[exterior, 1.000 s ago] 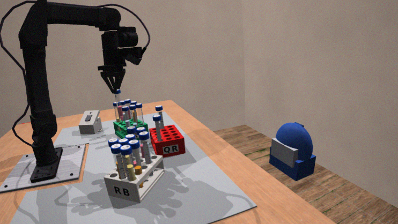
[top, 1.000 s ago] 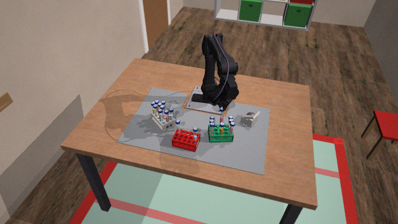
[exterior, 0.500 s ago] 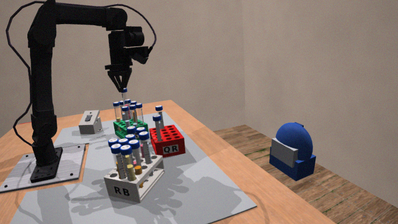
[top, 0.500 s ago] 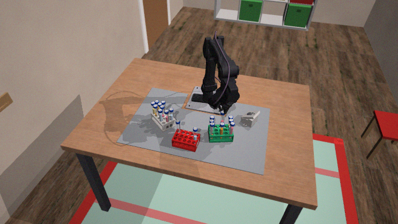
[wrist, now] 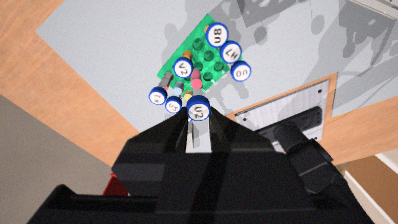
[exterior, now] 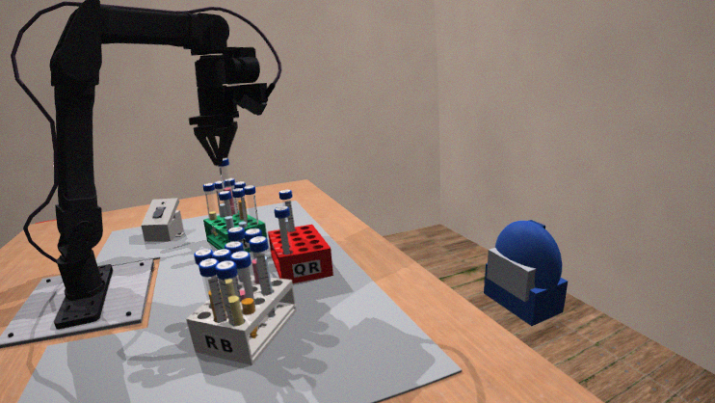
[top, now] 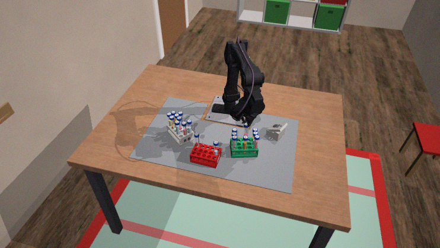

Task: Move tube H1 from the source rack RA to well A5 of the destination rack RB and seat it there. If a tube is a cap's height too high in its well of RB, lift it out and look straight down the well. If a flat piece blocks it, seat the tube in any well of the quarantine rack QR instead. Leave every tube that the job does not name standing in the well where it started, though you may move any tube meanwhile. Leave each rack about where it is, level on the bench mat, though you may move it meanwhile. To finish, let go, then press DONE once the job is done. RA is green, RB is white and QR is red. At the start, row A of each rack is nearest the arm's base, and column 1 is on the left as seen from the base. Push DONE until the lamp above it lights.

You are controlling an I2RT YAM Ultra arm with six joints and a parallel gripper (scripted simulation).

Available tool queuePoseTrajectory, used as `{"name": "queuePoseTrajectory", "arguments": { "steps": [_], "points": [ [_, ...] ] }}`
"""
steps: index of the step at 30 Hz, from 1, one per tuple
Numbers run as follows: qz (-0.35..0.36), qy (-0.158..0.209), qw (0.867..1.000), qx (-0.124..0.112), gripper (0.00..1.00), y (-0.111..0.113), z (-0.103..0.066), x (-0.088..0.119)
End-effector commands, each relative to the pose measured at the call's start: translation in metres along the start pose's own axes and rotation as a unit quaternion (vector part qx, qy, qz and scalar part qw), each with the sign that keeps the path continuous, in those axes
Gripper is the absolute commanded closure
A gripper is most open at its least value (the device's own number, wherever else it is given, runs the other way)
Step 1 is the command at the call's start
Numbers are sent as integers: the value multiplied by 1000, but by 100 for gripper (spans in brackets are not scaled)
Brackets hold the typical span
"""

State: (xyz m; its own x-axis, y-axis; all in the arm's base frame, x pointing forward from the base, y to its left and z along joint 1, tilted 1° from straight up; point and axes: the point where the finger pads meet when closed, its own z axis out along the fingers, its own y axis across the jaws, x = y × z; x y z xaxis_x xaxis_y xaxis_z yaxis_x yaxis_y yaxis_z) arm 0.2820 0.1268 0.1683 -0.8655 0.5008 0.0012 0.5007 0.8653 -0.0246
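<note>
My gripper is shut on a blue-capped tube whose cap reads U2. It holds the tube upright over the near side of the green rack RA. The cap stands above the caps of the rack's other tubes; the tube's lower end is hidden among them. A cap that seems to read H7 stands at the rack's far side in the wrist view. The white rack RB holds several tubes.
The red rack QR with two tubes stands between RA and RB. A small grey button box sits on the mat beside RA. The arm's base plate lies behind the racks.
</note>
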Motion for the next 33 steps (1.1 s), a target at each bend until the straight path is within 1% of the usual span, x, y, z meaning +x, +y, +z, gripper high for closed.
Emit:
{"name": "queuePoseTrajectory", "arguments": {
  "steps": [1,12,13,21,33],
  "points": [
    [1,-6,1000,-7,100,1,-7,-2],
    [1,-6,1000,-7,100,1,-7,-2],
    [2,-17,1000,-16,100,-3,-18,-5],
    [2,-17,1000,-15,100,-7,-18,-6],
    [2,-17,1000,-15,100,-6,-18,-6]
  ]
}}
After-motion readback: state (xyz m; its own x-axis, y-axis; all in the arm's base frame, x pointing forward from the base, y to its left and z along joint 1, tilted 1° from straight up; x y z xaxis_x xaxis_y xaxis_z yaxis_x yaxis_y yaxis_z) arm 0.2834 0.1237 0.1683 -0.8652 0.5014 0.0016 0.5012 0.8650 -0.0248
